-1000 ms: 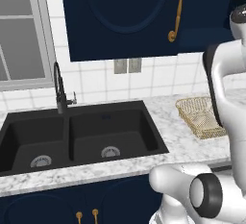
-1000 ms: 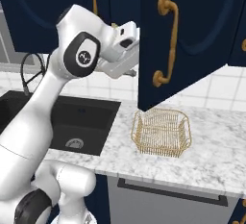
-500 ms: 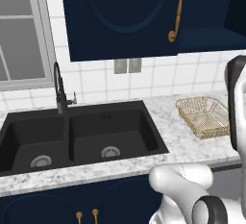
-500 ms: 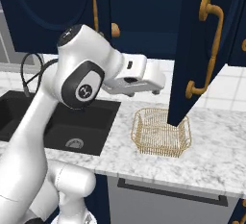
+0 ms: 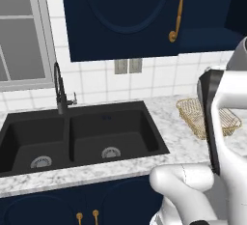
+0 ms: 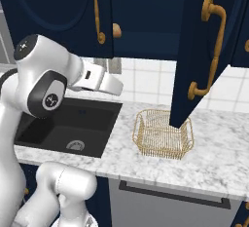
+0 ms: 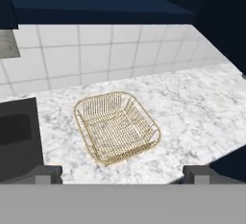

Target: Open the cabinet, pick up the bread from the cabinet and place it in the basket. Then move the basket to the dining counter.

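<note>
1. Fingers [image 7: 122,175]: released, spread wide, nothing between them. In the hand view the two dark tips stand far apart at the bottom, one to either side of the basket. Judgement: a ready posture ahead of a pick, not a grasp.

2. Basket [image 7: 116,127]: it sits empty and upright on the marble surface [image 7: 192,107], ahead of the fingers and roughly centred between them, well clear of both tips. In the right base view the basket [image 6: 163,134] stands just beside the black sink [image 6: 63,126], with the foot of the opened door in front of its far corner. It appears placed close under the cabinet so that the drop-off is short.

3. Cabinet [image 6: 146,14]: its right-hand door [image 6: 202,50] is swung out towards the camera, brass handle [image 6: 211,50] facing outward. The opening step therefore looks complete. The interior shows only as dark blue, above and beyond the fingers.

4. Bread: a small rounded tan shape [image 6: 116,30] shows at the edge of the closed left door, above the fingers. It may be the bread; I cannot confirm this.

5. Arm: in the right base view the hand [image 6: 104,80] is held out level over the sink edge, below the cabinet, pointing towards the basket side. Judgement: it must rise into the cabinet before any pick.

6. Task standing: cabinet open; bread not yet in the basket; basket not yet moved to the dining counter.

7. Risk: the open door hangs over the basket corner and could obstruct a lowering approach.
</note>
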Motion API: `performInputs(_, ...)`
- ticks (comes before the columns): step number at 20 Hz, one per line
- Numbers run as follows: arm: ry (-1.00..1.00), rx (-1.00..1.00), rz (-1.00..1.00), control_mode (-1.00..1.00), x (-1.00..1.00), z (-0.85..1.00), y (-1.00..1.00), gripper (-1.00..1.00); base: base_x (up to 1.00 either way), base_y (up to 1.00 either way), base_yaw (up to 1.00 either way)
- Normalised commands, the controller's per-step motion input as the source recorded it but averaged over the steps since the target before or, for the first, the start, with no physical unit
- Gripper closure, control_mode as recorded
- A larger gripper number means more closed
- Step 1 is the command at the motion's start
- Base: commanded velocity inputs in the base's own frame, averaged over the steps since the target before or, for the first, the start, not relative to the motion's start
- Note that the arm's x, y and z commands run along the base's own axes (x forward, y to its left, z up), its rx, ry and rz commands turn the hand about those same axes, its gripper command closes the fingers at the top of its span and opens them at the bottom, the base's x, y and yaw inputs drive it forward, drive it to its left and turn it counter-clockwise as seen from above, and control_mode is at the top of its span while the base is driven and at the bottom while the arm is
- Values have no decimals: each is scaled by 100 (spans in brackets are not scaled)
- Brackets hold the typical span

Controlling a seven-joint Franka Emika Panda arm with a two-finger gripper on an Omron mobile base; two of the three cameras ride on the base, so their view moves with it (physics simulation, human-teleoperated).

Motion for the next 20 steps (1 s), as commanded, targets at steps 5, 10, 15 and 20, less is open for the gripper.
performInputs(5, -1, 3, 0, -100, 37, 89, 93, -100, 0, 0, 0)
performInputs(10, 0, 6, 2, -100, 31, 76, 32, -100, 0, 0, 0)
performInputs(15, -1, 10, 14, -100, 44, 9, 0, -100, 0, 0, 0)
performInputs(20, -5, 2, 21, -100, 51, 0, 7, -100, 0, 0, 0)
